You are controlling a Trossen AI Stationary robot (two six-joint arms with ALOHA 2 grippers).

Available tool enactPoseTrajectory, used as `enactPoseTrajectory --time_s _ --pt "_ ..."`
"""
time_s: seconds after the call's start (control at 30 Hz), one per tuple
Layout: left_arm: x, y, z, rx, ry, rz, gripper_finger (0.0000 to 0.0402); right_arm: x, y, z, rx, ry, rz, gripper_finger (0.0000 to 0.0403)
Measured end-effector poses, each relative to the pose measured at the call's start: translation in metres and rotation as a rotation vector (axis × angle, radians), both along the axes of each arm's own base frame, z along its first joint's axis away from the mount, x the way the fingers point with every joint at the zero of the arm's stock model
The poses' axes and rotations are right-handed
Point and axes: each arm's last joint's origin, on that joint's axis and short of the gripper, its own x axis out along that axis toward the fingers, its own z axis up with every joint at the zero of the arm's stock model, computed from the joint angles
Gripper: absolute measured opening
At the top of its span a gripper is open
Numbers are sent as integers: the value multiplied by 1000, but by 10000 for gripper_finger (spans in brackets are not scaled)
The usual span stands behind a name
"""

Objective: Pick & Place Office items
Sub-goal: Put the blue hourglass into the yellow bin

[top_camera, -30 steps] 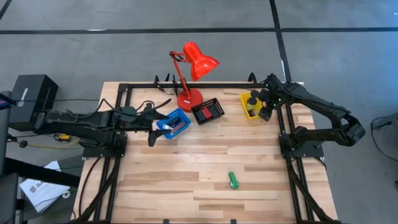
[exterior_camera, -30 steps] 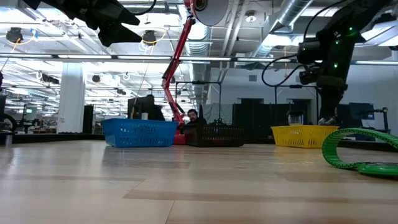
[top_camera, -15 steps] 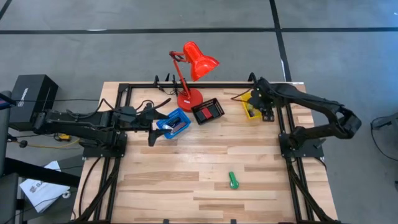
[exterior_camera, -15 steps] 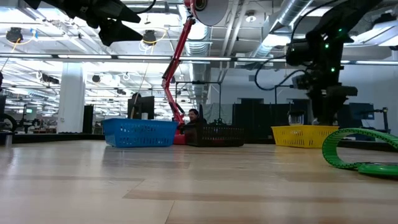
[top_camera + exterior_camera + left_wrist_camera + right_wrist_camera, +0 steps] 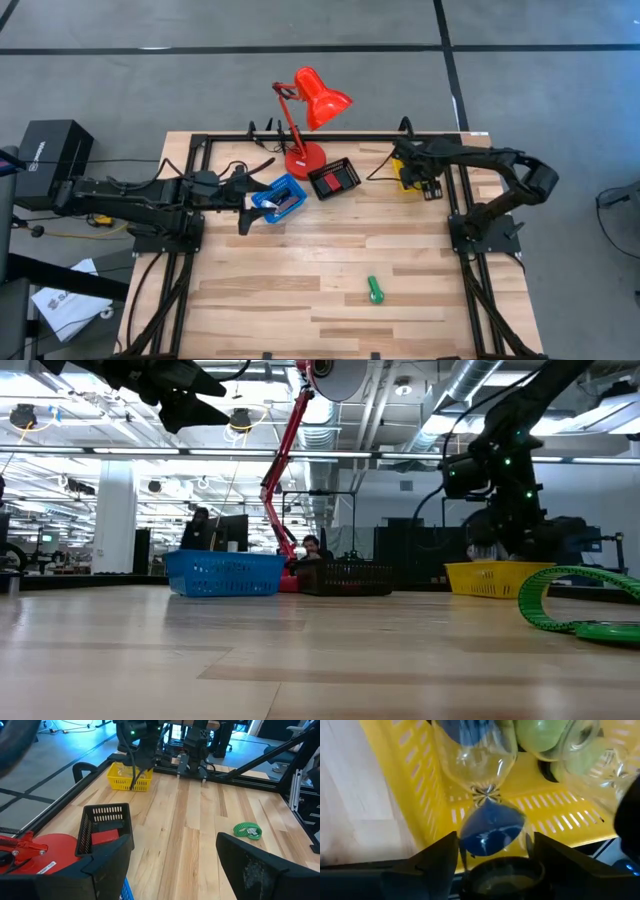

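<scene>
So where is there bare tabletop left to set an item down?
The wide wood between the three trays and the green item is bare, as is the near-left corner. It is crowded along the far edge: blue tray, black tray, lamp base, and yellow tray under the right gripper.

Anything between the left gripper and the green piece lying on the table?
Nothing visible. The left gripper hangs open by the blue plastic tray; only bare wooden table lies between it and the green piece.

Three trays sit on the table: one blue (image 5: 279,196), one black (image 5: 334,179), one yellow (image 5: 404,172). One red lamp (image 5: 305,120), one green loop (image 5: 375,290), two arms.
</scene>
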Motion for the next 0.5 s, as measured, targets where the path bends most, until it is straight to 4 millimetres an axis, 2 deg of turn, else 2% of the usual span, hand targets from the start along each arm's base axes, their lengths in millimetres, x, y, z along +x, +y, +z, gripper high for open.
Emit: enactPoseTrajectory --time_s 0.23,0.37,0.5 --pt "0 0 0 1 0 -1 285 -1 1 12 -32 -44 0 193" --pt "0 0 0 2 0 -1 285 -2 2 25 -52 -68 -1 196" --pt "0 0 0 2 -4 -2 285 -6 8 37 -51 -49 5 215"
